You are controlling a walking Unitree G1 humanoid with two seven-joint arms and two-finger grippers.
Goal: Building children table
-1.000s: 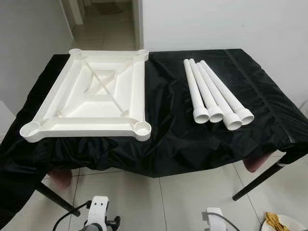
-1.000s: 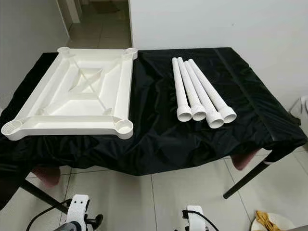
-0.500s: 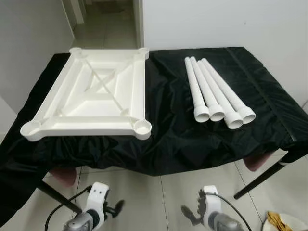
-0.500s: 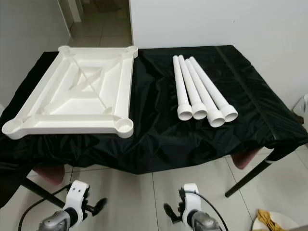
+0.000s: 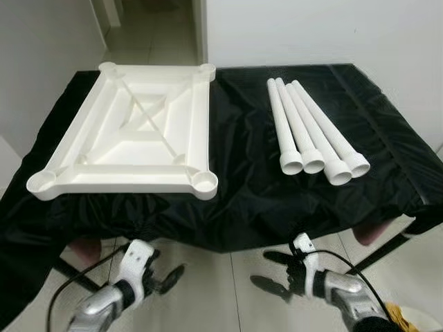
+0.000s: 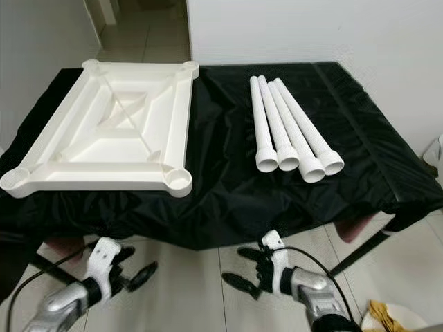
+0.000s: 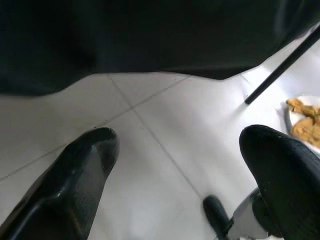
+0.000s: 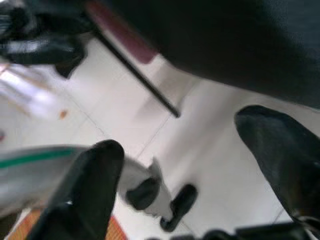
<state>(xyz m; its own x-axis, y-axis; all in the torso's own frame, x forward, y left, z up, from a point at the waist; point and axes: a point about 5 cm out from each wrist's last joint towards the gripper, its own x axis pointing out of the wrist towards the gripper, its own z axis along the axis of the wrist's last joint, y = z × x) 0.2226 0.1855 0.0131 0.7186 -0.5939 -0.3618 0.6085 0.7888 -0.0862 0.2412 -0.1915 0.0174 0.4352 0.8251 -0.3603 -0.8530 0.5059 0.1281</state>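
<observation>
Nearest the camera, the left claw (image 5: 163, 277) is held low over the tiled floor (image 5: 208, 290), in front of the counter's near edge, with its two black fingers (image 7: 80, 175) spread wide and nothing between them. The right claw (image 5: 273, 271) is held at a similar height on the other side, its fingers (image 8: 90, 185) likewise set well apart and empty. Beyond both, a counter draped in a black cloth (image 5: 242, 194) is seen. On its left part, the white plastic tabletop (image 5: 131, 135) is laid upside down, with ribs crossing its underside and a round socket at each corner. On the right part, well apart from the tabletop, four white table legs (image 5: 315, 131) are laid side by side, touching, with their wider open ends turned toward the near edge.
</observation>
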